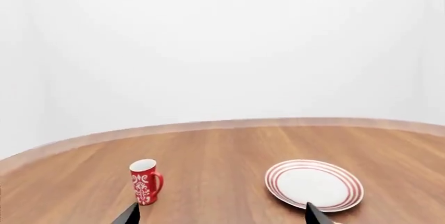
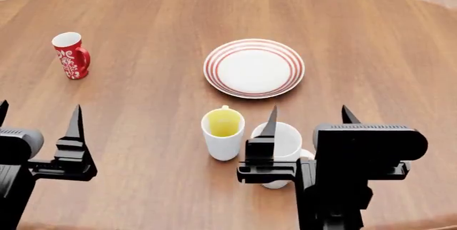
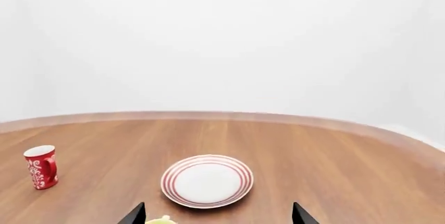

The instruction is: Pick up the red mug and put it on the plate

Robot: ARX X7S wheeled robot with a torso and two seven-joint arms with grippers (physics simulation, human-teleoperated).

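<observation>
The red mug [image 2: 71,55] with a white floral pattern stands upright at the table's far left, also seen in the left wrist view [image 1: 146,181] and the right wrist view [image 3: 41,167]. The plate [image 2: 254,68], white with red rings, lies empty at the table's middle [image 1: 314,184] [image 3: 207,181]. My left gripper [image 2: 39,116] hangs open near the front left, well short of the red mug [image 1: 219,214]. My right gripper [image 2: 309,117] is open over the front right, above two other mugs [image 3: 217,214]. Neither holds anything.
A white mug with a yellow inside [image 2: 222,133] and a larger plain white mug [image 2: 281,147] stand side by side near the front, under my right gripper. The round wooden table [image 2: 143,16] curves away at the back; white walls lie beyond.
</observation>
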